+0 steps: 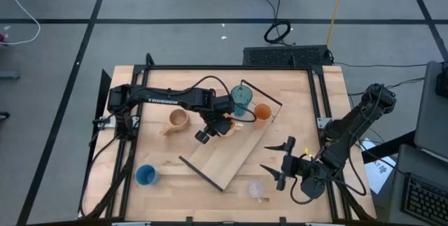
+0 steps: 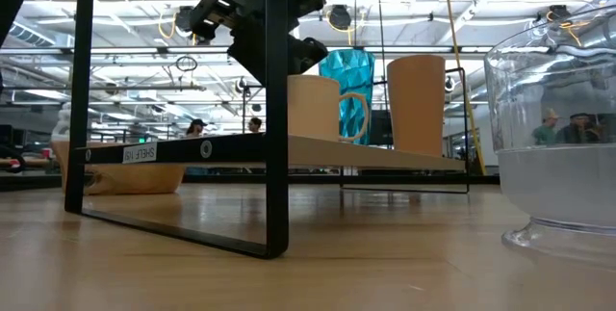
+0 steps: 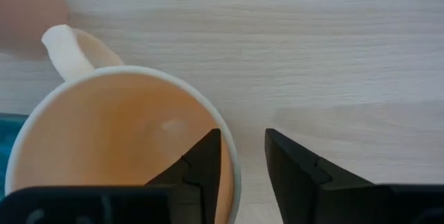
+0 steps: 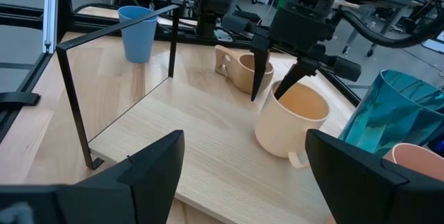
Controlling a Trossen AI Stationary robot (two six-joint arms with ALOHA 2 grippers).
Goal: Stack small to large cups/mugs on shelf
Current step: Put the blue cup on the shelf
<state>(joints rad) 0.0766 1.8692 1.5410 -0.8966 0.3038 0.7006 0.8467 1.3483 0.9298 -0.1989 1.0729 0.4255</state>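
The cream handled ceramic mug (image 4: 291, 118) stands on the light-wood shelf board (image 1: 234, 157), just beside the teal tumbler (image 1: 241, 98). My left gripper (image 4: 274, 89) straddles its rim, fingers narrowly parted, not clamping. I'd lift straight up, avoiding dragging it; my right gripper (image 1: 278, 163) waits wide open beside the shelf.

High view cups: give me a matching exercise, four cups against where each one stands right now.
1 teal tumbler
2 blue cup
3 clear cup
4 cream mug

A on the shelf, under the left gripper
B on the table, beside the right gripper
C on the shelf, next to the orange cup
D on the table, left of the shelf

Pairs: 1-C, 2-D, 3-B, 4-A
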